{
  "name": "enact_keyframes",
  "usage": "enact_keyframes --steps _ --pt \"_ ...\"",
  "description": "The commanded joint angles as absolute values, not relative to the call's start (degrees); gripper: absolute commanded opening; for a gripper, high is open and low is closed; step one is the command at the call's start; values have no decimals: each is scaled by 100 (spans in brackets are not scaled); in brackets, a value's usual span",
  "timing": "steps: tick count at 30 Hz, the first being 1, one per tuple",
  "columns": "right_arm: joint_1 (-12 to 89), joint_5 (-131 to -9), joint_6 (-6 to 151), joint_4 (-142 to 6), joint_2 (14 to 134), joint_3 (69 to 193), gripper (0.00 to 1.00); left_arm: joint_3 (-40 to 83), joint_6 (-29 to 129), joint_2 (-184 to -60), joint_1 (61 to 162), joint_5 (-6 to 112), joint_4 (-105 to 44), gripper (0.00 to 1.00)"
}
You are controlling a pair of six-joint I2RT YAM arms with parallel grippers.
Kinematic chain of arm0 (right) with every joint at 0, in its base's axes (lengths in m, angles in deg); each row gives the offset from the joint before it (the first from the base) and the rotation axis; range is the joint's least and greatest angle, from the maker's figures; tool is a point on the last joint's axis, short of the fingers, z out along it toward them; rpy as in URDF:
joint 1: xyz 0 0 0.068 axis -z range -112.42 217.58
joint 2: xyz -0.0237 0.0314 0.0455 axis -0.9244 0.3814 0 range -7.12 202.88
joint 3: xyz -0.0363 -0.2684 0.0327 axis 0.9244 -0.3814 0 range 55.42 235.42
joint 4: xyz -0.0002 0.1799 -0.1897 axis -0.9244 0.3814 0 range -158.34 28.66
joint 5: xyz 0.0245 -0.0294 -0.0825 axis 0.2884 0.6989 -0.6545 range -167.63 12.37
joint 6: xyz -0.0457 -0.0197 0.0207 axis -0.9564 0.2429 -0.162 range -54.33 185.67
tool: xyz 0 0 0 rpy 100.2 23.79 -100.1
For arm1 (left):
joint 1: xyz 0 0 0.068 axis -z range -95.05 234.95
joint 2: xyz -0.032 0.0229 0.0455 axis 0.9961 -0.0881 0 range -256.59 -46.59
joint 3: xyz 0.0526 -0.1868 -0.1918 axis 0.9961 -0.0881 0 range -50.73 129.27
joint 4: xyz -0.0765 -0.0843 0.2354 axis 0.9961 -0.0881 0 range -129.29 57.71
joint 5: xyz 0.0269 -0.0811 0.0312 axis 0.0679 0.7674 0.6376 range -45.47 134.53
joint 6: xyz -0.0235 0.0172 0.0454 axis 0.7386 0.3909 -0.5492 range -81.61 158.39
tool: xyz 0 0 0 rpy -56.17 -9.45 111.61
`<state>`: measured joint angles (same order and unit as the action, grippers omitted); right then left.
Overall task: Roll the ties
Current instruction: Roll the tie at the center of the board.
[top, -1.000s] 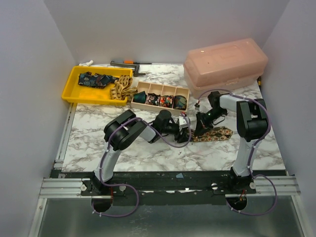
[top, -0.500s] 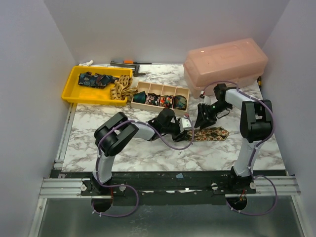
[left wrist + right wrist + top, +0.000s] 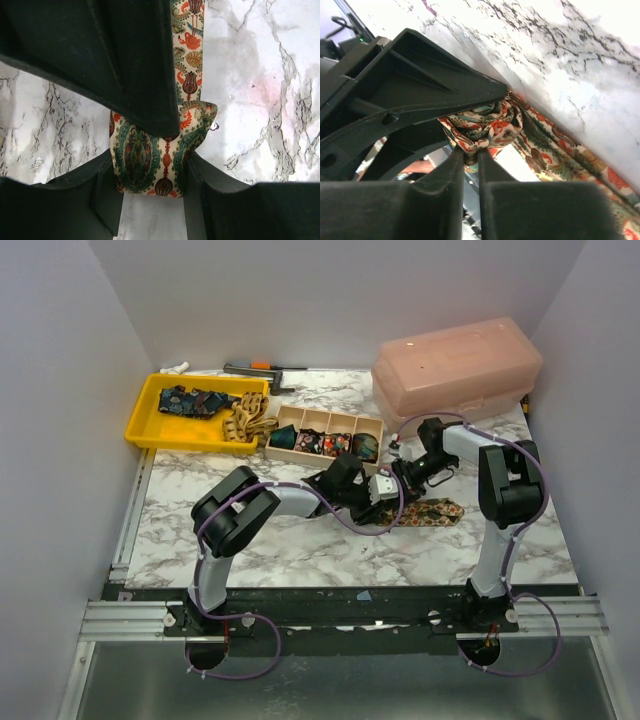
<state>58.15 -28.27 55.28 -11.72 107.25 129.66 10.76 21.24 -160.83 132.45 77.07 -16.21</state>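
Left of the wooden divider box (image 3: 325, 435), loose ties (image 3: 197, 400) lie in a yellow tray (image 3: 165, 428). Just in front of the box's right end, the left gripper (image 3: 376, 490) has its jaws closed round the half-rolled coil of the paisley tie (image 3: 150, 155). The tie's tail lies flat on the tabletop (image 3: 290, 545) further right. The right gripper (image 3: 470, 165) pinches the coil's edge. The cloth looks soft, light and springy, so it is best held across the coil's sides, or it will likely unwind.
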Motion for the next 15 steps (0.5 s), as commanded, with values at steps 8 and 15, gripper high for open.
enact_keyframes --steps 8,15 --pt "5861 -4602 5284 -1578 11142 12955 0 874 2336 -16324 12995 8468 -1241 72" --pt "5862 -5364 5312 -2077 11216 12758 0 956 2613 -16471 12942 9082 361 83"
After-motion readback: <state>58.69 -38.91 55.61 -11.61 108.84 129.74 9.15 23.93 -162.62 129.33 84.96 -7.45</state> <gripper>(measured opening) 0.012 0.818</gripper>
